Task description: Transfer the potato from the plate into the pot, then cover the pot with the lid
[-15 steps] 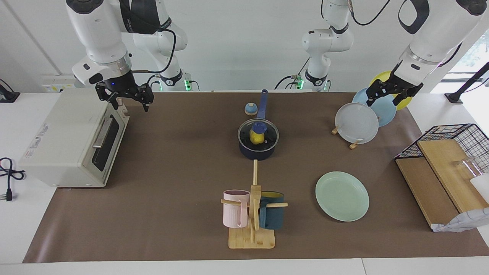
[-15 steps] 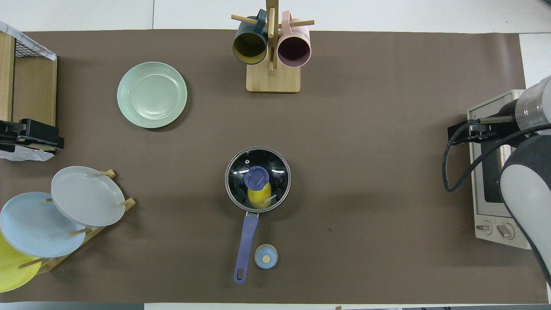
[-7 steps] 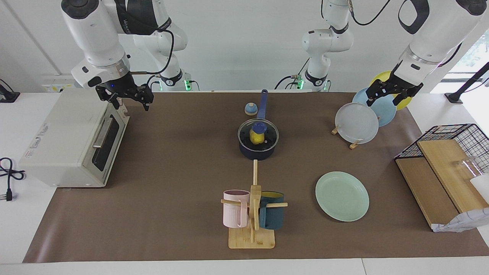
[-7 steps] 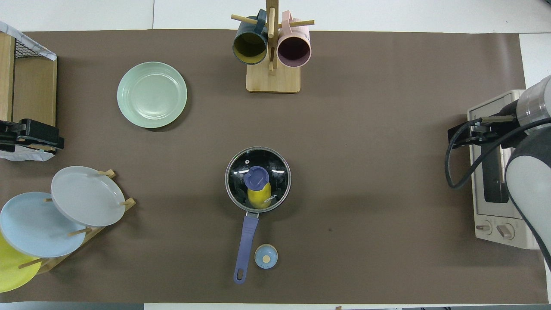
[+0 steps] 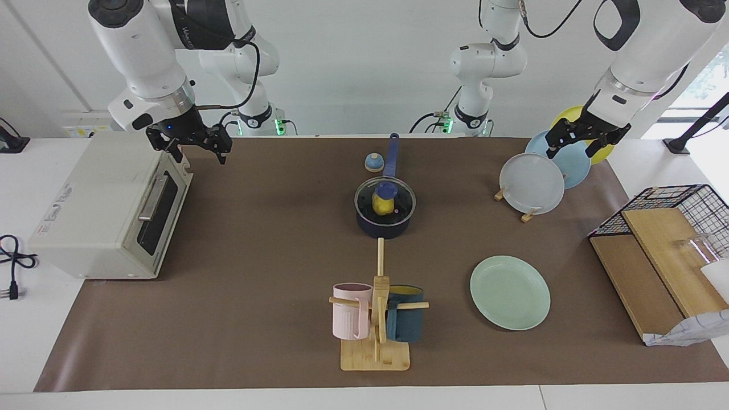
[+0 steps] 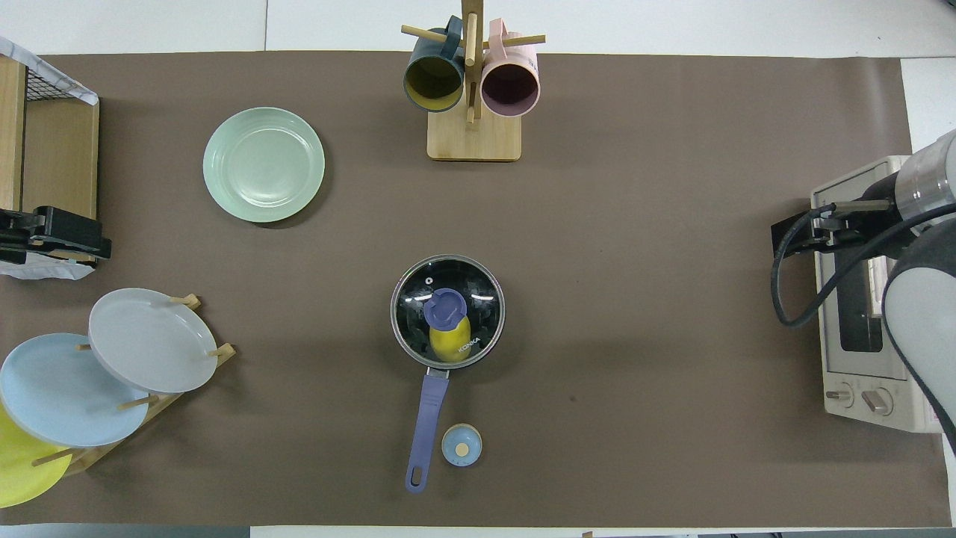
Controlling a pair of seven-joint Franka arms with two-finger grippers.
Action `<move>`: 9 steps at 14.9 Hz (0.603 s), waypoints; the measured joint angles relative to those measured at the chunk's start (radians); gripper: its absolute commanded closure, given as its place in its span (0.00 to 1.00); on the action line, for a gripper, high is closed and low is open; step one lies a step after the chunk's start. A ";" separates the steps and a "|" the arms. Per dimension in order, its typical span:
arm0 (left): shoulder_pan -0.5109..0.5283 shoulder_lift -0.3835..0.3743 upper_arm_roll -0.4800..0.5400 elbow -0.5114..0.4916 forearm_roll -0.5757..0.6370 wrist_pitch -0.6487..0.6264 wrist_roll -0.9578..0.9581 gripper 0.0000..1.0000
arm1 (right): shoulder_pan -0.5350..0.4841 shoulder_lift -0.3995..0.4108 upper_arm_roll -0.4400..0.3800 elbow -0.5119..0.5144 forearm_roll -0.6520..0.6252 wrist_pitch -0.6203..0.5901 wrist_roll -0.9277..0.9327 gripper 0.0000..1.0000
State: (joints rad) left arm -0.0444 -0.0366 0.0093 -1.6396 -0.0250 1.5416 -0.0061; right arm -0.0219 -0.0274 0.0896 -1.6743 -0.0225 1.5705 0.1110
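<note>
The yellow potato (image 5: 382, 206) (image 6: 449, 343) lies inside the dark blue pot (image 5: 383, 228) (image 6: 428, 407) at the middle of the mat. The glass lid (image 5: 400, 200) (image 6: 417, 290) with its blue knob sits on the pot. The mint-green plate (image 5: 510, 292) (image 6: 264, 164) is bare, farther from the robots, toward the left arm's end. My left gripper (image 5: 571, 151) (image 6: 56, 235) hangs open near the upright plates. My right gripper (image 5: 196, 151) (image 6: 803, 235) hangs open over the oven's corner. Neither holds anything.
A toaster oven (image 5: 108, 210) stands at the right arm's end. A rack of upright plates (image 5: 532, 183) and a wire basket with wooden boards (image 5: 672, 228) stand at the left arm's end. A mug rack (image 5: 376, 319) is farther out, a small bell (image 5: 373, 163) beside the pot handle.
My right gripper has drifted slightly toward the robots over the oven. The left arm, pot, lid and potato have not moved.
</note>
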 measured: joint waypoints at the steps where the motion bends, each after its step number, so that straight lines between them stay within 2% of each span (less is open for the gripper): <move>1: 0.000 0.000 0.000 0.000 0.000 0.000 0.000 0.00 | 0.000 0.000 0.000 0.000 0.000 0.000 0.000 0.00; 4: 0.000 0.000 0.000 0.000 0.000 0.000 0.000 0.00 | -0.004 0.000 -0.001 0.001 0.000 0.003 0.000 0.00; 9: 0.000 0.000 0.000 0.000 0.000 0.000 0.000 0.00 | -0.072 0.000 -0.003 0.001 0.001 0.004 -0.001 0.00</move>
State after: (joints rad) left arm -0.0444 -0.0366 0.0093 -1.6396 -0.0250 1.5416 -0.0061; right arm -0.0937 -0.0272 0.0863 -1.6729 -0.0217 1.5743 0.1099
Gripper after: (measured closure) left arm 0.000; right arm 0.000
